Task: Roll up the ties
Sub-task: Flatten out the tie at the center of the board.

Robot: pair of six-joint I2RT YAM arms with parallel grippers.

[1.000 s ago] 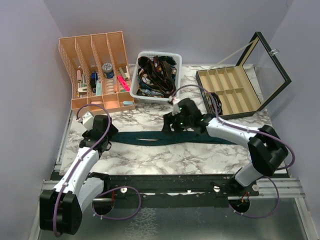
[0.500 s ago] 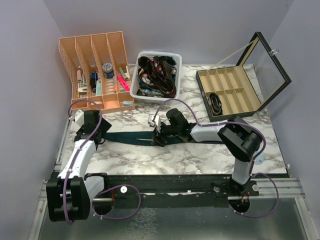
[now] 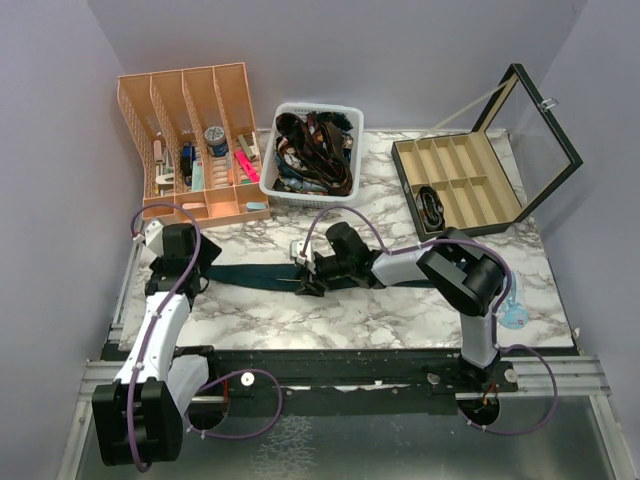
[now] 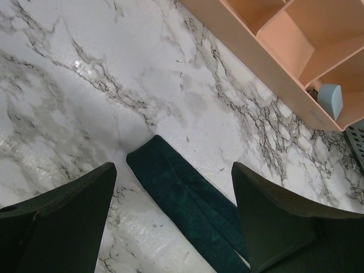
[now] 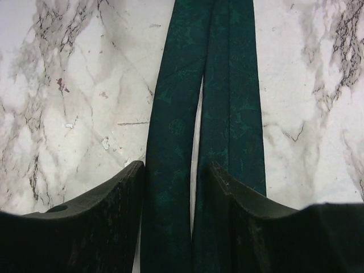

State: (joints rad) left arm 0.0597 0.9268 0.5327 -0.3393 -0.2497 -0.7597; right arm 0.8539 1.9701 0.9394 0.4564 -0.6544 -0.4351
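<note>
A dark teal tie (image 3: 250, 275) lies flat on the marble table (image 3: 400, 310), running left to right. Its narrow left end (image 4: 187, 210) sits between the wide-apart fingers of my left gripper (image 4: 173, 166), which is open just above it (image 3: 190, 262). In the right wrist view the tie (image 5: 173, 114) shows as two strips side by side. My right gripper (image 5: 176, 165) stands over the tie's middle (image 3: 305, 278), open, its jaws narrow around the left strip. The right finger (image 5: 244, 222) covers part of the other strip. The tie's right part is hidden under the right arm.
A peach desk organiser (image 3: 190, 130) stands at the back left, its base near the left gripper (image 4: 273, 62). A white basket (image 3: 300, 190) full of tangled dark ties is at back centre. An open compartment box (image 3: 460, 185) is at back right. A small light-blue thing (image 3: 515, 315) lies by the right arm.
My right gripper has slid left along the tie to its middle and its jaws have narrowed. My left gripper has shifted a little left and back, over the tie's left end.
</note>
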